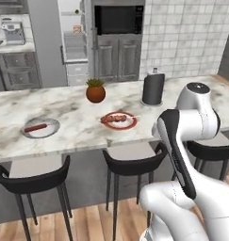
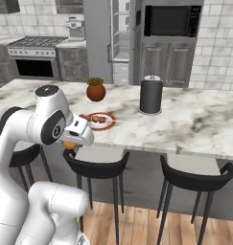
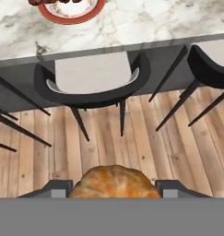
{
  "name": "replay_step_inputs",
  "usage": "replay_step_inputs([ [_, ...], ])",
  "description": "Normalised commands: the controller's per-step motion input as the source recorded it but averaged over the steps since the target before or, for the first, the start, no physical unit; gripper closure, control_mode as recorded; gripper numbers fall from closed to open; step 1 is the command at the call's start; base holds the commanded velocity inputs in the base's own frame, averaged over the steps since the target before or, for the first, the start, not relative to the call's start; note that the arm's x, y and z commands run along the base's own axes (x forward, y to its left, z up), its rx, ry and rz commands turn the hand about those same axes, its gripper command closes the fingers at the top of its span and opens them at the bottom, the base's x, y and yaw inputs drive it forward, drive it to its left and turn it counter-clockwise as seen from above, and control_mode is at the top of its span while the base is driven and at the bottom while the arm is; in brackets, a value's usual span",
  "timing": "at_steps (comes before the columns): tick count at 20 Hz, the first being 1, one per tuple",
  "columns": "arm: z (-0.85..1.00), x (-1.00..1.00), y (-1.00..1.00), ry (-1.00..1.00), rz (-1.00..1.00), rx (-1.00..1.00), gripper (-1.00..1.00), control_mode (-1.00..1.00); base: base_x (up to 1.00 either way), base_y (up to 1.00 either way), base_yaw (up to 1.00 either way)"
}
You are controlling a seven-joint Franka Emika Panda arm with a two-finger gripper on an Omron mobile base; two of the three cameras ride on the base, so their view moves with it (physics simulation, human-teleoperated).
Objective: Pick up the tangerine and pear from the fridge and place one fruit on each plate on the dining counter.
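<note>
Tangerine (image 3: pixel 114 182) sits clamped between the nearly closed fingers (image 3: pixel 114 188), above a stool short of the tabletop (image 3: pixel 145 23). Likely light, soft-skinned, prone to rolling; gripping across its middle seems wise.

Premises: a domestic kitchen. A long marble-topped dining counter (image 1: pixel 78 124) runs across the room, with black stools (image 1: pixel 33 181) tucked under its near edge. Behind it stand a steel fridge (image 1: pixel 64 42) (door open, shelves visible), a dark built-in oven (image 2: pixel 170 21), a gas range (image 2: pixel 34 60) and grey drawer cabinets (image 1: pixel 17 70). Walls are tiled; the floor (image 3: pixel 132 133) is wood plank.
</note>
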Motion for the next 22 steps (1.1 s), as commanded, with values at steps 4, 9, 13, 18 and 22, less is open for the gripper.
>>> replay_step_inputs([
  [4,0.0,0.0,0.0,0.0,0.0,0.0,1.0,1.0,0.71,0.12,-0.03],
  [9,0.0,0.0,0.0,0.0,0.0,0.0,1.0,1.0,0.66,0.25,-0.01],
  [13,0.0,0.0,0.0,0.0,0.0,0.0,1.0,1.0,0.28,0.17,0.01],
  [18,0.0,0.0,0.0,0.0,0.0,0.0,1.0,1.0,0.0,0.24,0.14],
  [22,0.0,0.0,0.0,0.0,0.0,0.0,1.0,1.0,0.0,0.25,0.17],
])
